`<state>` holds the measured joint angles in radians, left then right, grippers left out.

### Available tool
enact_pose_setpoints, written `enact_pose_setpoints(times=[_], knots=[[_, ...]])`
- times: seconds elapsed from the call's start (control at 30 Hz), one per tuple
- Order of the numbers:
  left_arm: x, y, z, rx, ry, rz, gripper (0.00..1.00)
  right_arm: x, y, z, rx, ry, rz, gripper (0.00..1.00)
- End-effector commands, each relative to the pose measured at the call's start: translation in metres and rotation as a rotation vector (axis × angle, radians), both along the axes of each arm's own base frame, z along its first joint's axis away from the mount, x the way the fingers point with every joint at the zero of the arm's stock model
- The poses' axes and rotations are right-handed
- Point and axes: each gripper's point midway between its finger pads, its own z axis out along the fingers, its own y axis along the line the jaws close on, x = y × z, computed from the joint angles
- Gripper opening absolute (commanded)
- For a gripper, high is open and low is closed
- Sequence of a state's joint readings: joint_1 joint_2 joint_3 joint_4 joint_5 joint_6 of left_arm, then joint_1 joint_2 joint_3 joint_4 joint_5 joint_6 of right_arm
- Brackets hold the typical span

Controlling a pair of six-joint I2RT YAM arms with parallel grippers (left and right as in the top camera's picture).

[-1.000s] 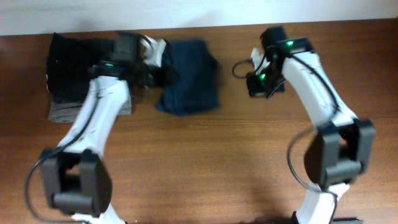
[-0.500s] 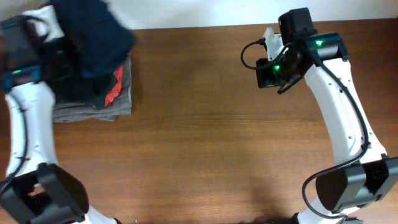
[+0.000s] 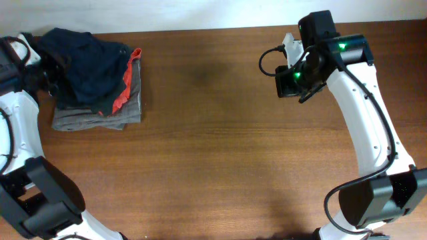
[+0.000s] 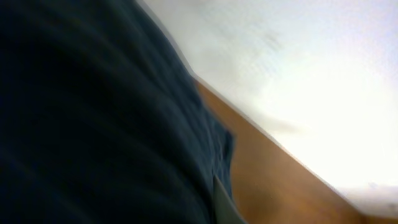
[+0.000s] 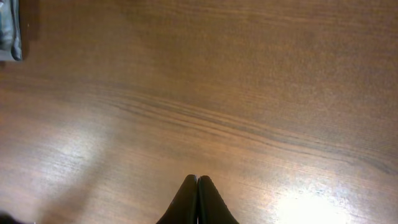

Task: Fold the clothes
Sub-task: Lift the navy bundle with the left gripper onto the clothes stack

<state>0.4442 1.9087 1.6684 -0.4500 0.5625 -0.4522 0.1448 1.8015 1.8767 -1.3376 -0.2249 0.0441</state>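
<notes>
Wooden tabletop (image 3: 220, 153) lay mostly bare | folded pile (image 3: 100, 119) sat far left | navy garment (image 3: 90, 60) lay rumpled on top | left fingers hidden, grip untellable | right fingers (image 5: 188, 205) pressed together, empty | best: smooth garment flush with pile.

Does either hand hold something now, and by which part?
The right hand is shut on nothing. The left hand is at the dark blue cloth garment; whether it grips it cannot be told.

A brown wooden tabletop (image 3: 213, 153) with streaked grain is seen; a white wall (image 3: 200, 13) is seen beyond its far edge.
</notes>
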Motion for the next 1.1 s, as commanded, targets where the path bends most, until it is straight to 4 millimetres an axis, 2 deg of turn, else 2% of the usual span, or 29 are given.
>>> enact_pose_setpoints(times=[0.0, 0.07, 0.1, 0.17, 0.23, 0.3, 0.47, 0.6, 0.63, 0.7, 0.8, 0.9, 0.97, 1.03, 1.07], knots=[[0.016, -0.018, 0.07, -0.104, -0.213, -0.036, 0.01, -0.001, -0.006, 0.001, -0.029, -0.004, -0.001, 0.05], [0.028, -0.024, 0.107, -0.138, -0.346, -0.036, 0.01, -0.001, -0.006, 0.001, -0.029, -0.004, -0.001, 0.05], [0.03, -0.026, 0.115, -0.147, -0.374, -0.032, 0.01, -0.001, -0.006, 0.001, -0.029, -0.003, -0.001, 0.05], [0.037, -0.025, 0.12, -0.151, -0.391, 0.019, 0.01, -0.001, -0.006, 0.001, -0.029, -0.003, -0.001, 0.05], [0.04, -0.023, 0.115, -0.139, -0.379, 0.053, 0.01, -0.001, -0.006, 0.001, -0.029, -0.003, -0.001, 0.05], [0.039, -0.018, 0.096, -0.146, -0.309, 0.093, 0.0, -0.001, -0.005, 0.001, -0.028, -0.003, -0.001, 0.05], [0.028, -0.011, 0.018, -0.103, -0.057, 0.13, 0.01, -0.001, -0.005, 0.001, -0.028, -0.004, -0.001, 0.05], [0.014, -0.014, -0.011, -0.1, 0.065, 0.114, 0.01, -0.001, -0.006, 0.001, -0.028, -0.003, -0.001, 0.05], [0.012, -0.015, -0.013, -0.09, 0.074, 0.104, 0.04, -0.001, -0.006, 0.001, -0.028, -0.003, -0.001, 0.05], [0.003, -0.016, -0.023, -0.082, 0.121, 0.091, 0.27, -0.001, -0.006, 0.001, -0.028, -0.003, -0.001, 0.05], [-0.016, -0.018, -0.041, -0.087, 0.223, 0.082, 0.42, -0.001, -0.005, 0.001, -0.029, -0.003, -0.001, 0.05], [-0.04, -0.013, -0.05, -0.076, 0.306, 0.06, 0.5, -0.002, -0.006, 0.0, -0.029, 0.002, -0.001, 0.05], [-0.056, -0.005, -0.044, -0.068, 0.323, 0.067, 0.61, -0.004, -0.006, 0.0, -0.03, 0.011, -0.001, 0.05], [-0.074, 0.007, -0.023, -0.033, 0.303, 0.075, 0.7, -0.005, -0.006, 0.0, -0.031, 0.015, -0.001, 0.05], [-0.084, 0.013, -0.008, -0.008, 0.279, 0.083, 0.78, -0.005, -0.006, 0.0, -0.031, 0.014, -0.001, 0.05]])
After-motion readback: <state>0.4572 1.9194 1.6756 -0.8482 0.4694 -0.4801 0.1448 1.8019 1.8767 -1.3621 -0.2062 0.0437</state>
